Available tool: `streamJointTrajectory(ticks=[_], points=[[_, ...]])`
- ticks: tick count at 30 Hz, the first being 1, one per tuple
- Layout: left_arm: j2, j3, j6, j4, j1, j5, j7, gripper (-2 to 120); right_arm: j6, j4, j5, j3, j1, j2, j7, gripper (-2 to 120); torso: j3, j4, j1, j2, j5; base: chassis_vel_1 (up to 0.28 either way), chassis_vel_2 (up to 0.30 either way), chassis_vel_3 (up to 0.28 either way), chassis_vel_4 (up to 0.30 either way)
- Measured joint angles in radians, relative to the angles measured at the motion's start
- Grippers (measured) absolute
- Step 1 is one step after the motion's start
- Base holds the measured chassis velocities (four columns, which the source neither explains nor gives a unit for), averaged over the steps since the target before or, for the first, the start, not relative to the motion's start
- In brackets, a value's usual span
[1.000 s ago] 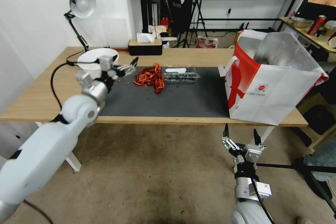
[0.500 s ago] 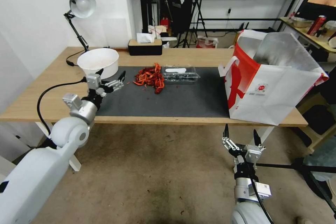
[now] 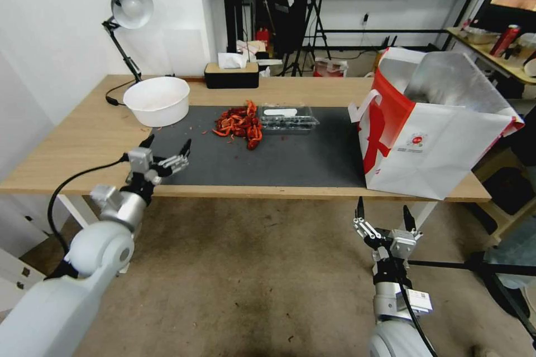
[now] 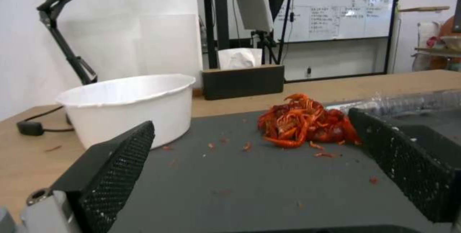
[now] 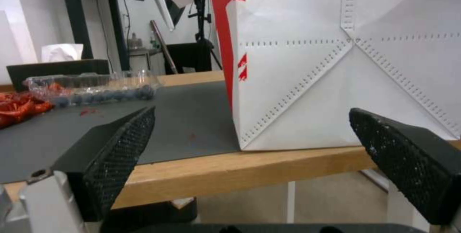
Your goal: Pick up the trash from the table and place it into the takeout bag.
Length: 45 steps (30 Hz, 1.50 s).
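Note:
The trash on the table (image 3: 67, 145) is a white bowl (image 3: 157, 100) at the back left, a pile of red shellfish shells (image 3: 241, 122) and a clear plastic box (image 3: 287, 118) holding dark berries, both on the grey mat (image 3: 279, 162). The takeout bag (image 3: 430, 145) stands open at the table's right end, foil lining showing. My left gripper (image 3: 167, 144) hovers open and empty over the mat's front left corner, short of the bowl (image 4: 127, 107) and shells (image 4: 302, 121). My right gripper (image 3: 383, 209) is open and empty below the front edge, facing the bag (image 5: 336, 63).
A desk lamp (image 3: 127, 8) stands at the back left with its cable (image 3: 114, 101) beside the bowl. A black tissue box (image 3: 231, 73) sits at the back edge. Red crumbs dot the mat near the shells. Tripods and a side table stand behind and to the right.
My left arm has drawn back from the white bowl and sunk toward the table's front edge, gripper still open. The bowl stays in place. The right arm has not moved.

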Motion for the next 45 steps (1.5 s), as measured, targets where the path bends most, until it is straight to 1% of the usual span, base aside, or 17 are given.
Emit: streamJointTrajectory(ticks=[2,3,4,7,9,11,14,21,25,30,45], points=[[-0.005,-0.006,-0.005,-0.001,0.012,0.004,0.002,100,0.0,0.0,0.0,0.0,0.001,0.0,0.0,100,0.0,0.0,0.0,0.0,-0.0002,0.0,0.0,0.0,0.0],[-0.019,-0.019,-0.016,-0.005,0.038,0.011,0.006,100,-0.001,0.0,0.001,-0.002,0.003,-0.001,0.0,100,0.0,0.0,0.0,0.0,0.0,0.0,0.0,0.0,0.0],[-0.019,-0.019,-0.016,-0.005,0.038,0.011,0.006,100,-0.001,0.0,0.001,-0.002,0.003,-0.001,0.0,100,0.0,0.0,0.0,0.0,0.0,0.0,0.0,0.0,0.0],[-0.046,-0.035,-0.032,-0.012,0.079,0.021,0.011,100,-0.002,0.0,0.001,-0.002,0.011,-0.003,0.003,100,0.0,0.0,0.0,0.0,-0.0001,0.0,0.0,0.0,0.0],[-0.05,-0.037,-0.034,-0.013,0.085,0.023,0.011,100,-0.002,0.0,0.0,-0.002,0.012,-0.003,0.002,100,0.0,0.0,0.0,0.0,0.0,0.0,0.0,0.0,0.0],[-0.076,-0.049,-0.049,-0.013,0.12,0.035,0.013,100,-0.004,0.001,-0.003,-0.004,0.02,-0.006,0.002,100,0.0,-0.0001,0.0,0.0,-0.0001,0.0,0.0,0.0,0.0],[-0.093,-0.062,-0.065,-0.013,0.152,0.046,0.017,100,-0.008,0.001,-0.003,-0.008,0.026,-0.007,0.002,100,0.0,0.0,0.0,0.0,-0.0001,0.0,0.0,0.0,0.0],[-0.123,-0.095,-0.109,-0.004,0.224,0.065,0.028,100,-0.01,-0.001,-0.003,-0.018,0.035,-0.003,0.001,100,0.0,0.0001,0.0,0.0,0.0,0.0,0.0,0.0,0.0],[-0.139,-0.1,-0.131,0.008,0.25,0.08,0.034,100,-0.01,-0.002,-0.003,-0.019,0.037,-0.004,-0.001,100,0.0,0.0001,0.0,0.0,0.0,0.0,0.0,0.0,0.0],[-0.155,-0.096,-0.149,0.024,0.259,0.094,0.037,100,-0.01,-0.003,-0.004,-0.019,0.034,-0.008,-0.001,100,0.0,0.0,0.0,0.0,-0.0001,0.0,0.0,0.0,0.0],[-0.156,-0.094,-0.168,0.033,0.25,0.103,0.045,100,-0.009,-0.003,-0.001,-0.017,0.03,-0.016,-0.016,100,0.0,0.0,0.0,0.0,-0.0001,0.0,0.0,0.0,0.0]])
